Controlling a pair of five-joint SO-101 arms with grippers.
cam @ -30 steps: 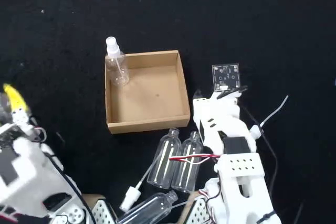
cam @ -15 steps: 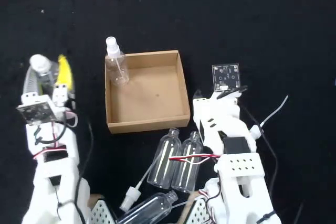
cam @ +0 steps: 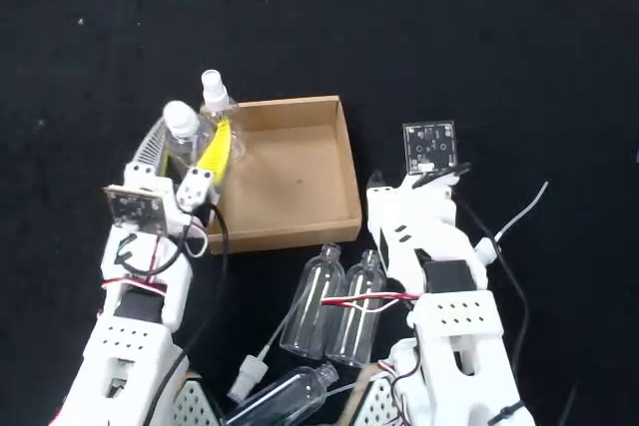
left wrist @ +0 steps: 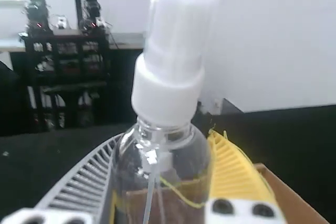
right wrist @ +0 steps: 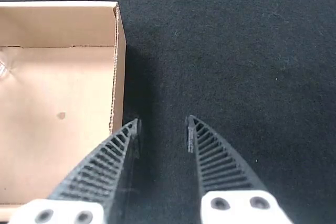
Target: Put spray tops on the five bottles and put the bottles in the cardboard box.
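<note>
Left end effector (cam: 192, 144): clamped on a clear bottle (cam: 183, 125) with its white spray top fitted; grey finger on one side, yellow finger (cam: 216, 152) on the other.
Held bottle, axis: in my left wrist view it runs along the fingers, spray top away from the wrist; I read it as roughly upright.
Held bottle, place: raised at the left wall of the cardboard box (cam: 347, 162), near the far corner. I cannot tell whether it is already inside the rim or just outside it.
Direction to target: the open floor of the box lies to the right of the held bottle in the high view, towards the right arm.
Neighbour: one capped bottle (cam: 213, 93) stands in the far left corner of the box, just beside the yellow finger; that is my tight spot.
Right end effector (right wrist: 163, 127): spread apart with nothing between the fingers, over the bench just outside the right wall of the box.
Nearer arm: the left one, by my judgement; it has the bottle and sits at the box.
Waiting work: three uncapped bottles (cam: 315, 301) lie on the bench in front of the box, with a loose spray top (cam: 248, 378) beside them.
</note>
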